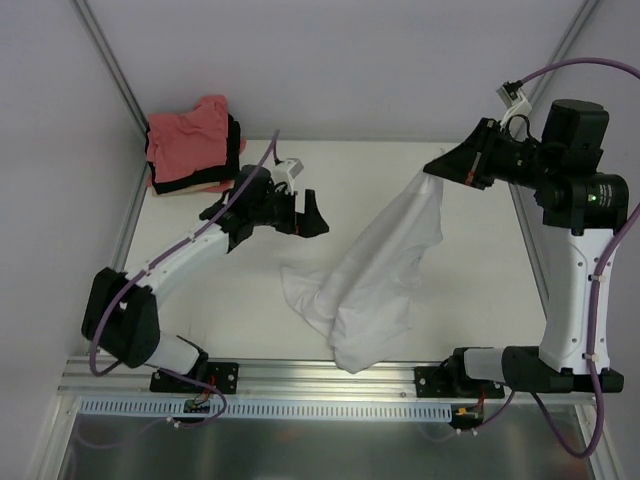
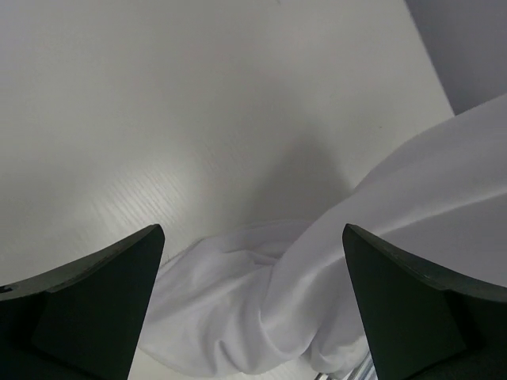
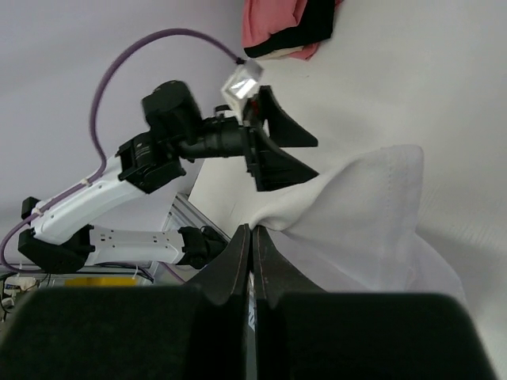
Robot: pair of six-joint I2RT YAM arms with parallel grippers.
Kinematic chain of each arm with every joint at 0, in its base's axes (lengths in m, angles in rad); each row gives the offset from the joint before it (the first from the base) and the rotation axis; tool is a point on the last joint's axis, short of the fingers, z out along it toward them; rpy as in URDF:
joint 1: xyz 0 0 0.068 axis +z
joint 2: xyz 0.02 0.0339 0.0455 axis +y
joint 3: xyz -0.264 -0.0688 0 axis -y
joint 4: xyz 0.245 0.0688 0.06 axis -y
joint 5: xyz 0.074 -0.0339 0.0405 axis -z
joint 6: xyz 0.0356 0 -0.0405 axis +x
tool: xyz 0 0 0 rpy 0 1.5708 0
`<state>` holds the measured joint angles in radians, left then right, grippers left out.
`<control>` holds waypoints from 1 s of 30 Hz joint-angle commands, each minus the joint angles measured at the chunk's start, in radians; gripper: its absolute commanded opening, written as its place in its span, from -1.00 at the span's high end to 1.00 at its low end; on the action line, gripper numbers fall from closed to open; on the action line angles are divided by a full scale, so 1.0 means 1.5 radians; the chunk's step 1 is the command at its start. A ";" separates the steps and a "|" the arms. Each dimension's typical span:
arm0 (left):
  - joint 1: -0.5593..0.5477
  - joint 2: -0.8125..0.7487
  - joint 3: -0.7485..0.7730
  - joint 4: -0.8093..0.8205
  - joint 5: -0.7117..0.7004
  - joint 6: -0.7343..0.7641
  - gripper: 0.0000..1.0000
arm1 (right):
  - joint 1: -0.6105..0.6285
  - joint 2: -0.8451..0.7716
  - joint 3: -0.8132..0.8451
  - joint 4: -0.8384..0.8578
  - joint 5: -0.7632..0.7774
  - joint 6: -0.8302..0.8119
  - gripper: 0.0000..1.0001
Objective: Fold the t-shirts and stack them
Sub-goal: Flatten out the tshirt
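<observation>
A white t-shirt [image 1: 375,275] hangs from my right gripper [image 1: 437,165], which is shut on its upper edge and holds it above the table; its lower part lies crumpled near the front rail. In the right wrist view the shut fingertips [image 3: 252,231] pinch the white cloth [image 3: 364,214]. My left gripper [image 1: 312,213] is open and empty, above the table left of the shirt. The left wrist view shows the shirt's bunched lower folds [image 2: 261,309] between my open fingers [image 2: 103,293]. A folded stack with a salmon-pink tee [image 1: 185,140] over a black one [image 1: 232,150] sits at the back left.
The white table [image 1: 480,290] ends at a metal front rail [image 1: 320,375]. Frame posts run up the back left [image 1: 110,60] and back right [image 1: 570,40]. Purple cables loop off both arms.
</observation>
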<state>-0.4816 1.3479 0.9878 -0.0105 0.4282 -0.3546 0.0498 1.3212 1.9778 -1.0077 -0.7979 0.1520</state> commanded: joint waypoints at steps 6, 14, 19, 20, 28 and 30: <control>-0.063 0.153 0.076 -0.340 -0.122 0.070 -0.90 | -0.015 -0.046 -0.016 0.010 0.002 -0.012 0.99; -0.062 0.094 0.011 -0.415 -0.251 0.036 -0.26 | -0.028 -0.069 -0.068 0.048 -0.014 -0.001 0.99; -0.063 0.096 -0.019 -0.398 -0.273 0.034 -0.05 | -0.031 -0.084 -0.084 0.059 -0.026 0.003 0.99; -0.063 0.094 -0.029 -0.389 -0.277 0.033 -0.06 | -0.030 -0.085 -0.084 0.061 -0.028 0.003 0.99; -0.063 0.066 -0.065 -0.284 -0.269 0.035 -0.21 | -0.031 -0.096 -0.097 0.069 -0.037 0.011 0.99; -0.063 0.065 -0.073 -0.256 -0.265 0.037 -0.22 | -0.030 -0.097 -0.099 0.072 -0.039 0.012 0.99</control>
<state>-0.5789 1.4834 0.8944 -0.4770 0.0422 -0.2993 0.0105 1.2022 1.8339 -0.9531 -0.8219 0.1558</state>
